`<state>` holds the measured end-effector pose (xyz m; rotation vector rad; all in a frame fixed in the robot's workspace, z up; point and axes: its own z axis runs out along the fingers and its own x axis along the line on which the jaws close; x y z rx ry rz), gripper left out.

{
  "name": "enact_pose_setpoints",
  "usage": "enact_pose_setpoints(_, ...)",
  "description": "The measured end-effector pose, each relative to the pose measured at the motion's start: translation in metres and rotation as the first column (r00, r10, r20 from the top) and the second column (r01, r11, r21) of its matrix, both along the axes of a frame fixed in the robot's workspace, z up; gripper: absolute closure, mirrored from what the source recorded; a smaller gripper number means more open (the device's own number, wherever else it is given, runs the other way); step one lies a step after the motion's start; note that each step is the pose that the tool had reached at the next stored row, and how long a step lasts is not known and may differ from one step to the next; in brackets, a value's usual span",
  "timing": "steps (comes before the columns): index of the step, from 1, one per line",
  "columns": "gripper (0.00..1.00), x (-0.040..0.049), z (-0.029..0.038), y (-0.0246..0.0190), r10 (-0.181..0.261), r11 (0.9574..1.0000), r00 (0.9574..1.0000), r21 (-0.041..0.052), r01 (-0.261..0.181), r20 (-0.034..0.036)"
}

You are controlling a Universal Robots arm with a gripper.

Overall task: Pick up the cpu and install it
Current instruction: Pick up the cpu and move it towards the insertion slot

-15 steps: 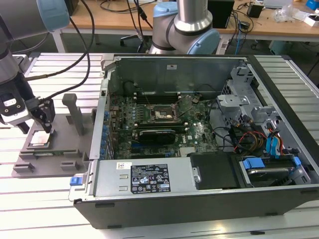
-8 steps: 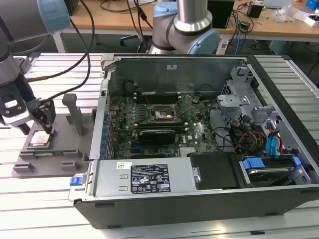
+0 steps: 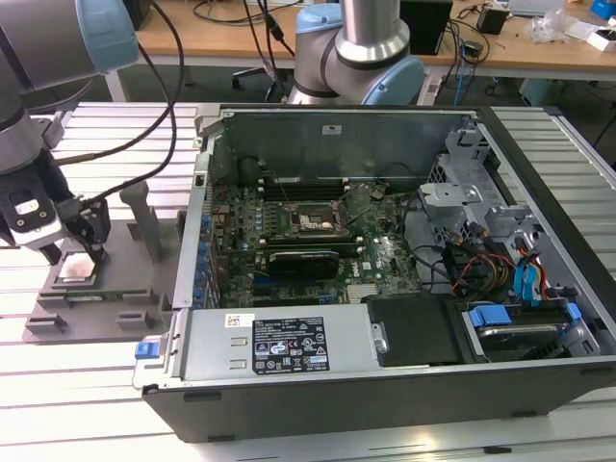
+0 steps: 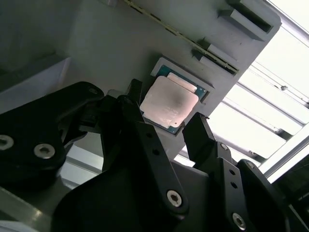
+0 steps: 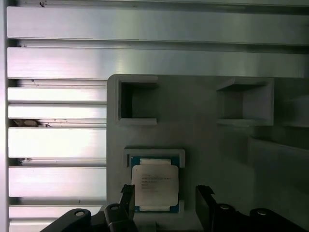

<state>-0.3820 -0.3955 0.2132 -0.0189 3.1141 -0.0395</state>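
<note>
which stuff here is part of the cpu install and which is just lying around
In the job: cpu, end effector open astride it, grey holder, socket in the case.
Lying about: black card, drive cables, desk behind.

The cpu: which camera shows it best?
The first wrist view: the cpu faces the camera squarely in its grey holder. The second wrist view shows it slanted between the open fingers; the exterior view shows it tiny.
</note>
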Motion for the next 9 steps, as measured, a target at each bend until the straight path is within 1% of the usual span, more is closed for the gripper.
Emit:
enact_pose_setpoints(3, 0.38, -0.0003, -0.0046, -0.0001, 0.001, 1.0, 1.0, 0.0006, -0.001, -0.0002)
enact_pose_setpoints(9, 0.38, -0.0053, -0.0116, 0.0003, 0.001, 1.0, 1.0, 0.0055, -0.001, 0.0002)
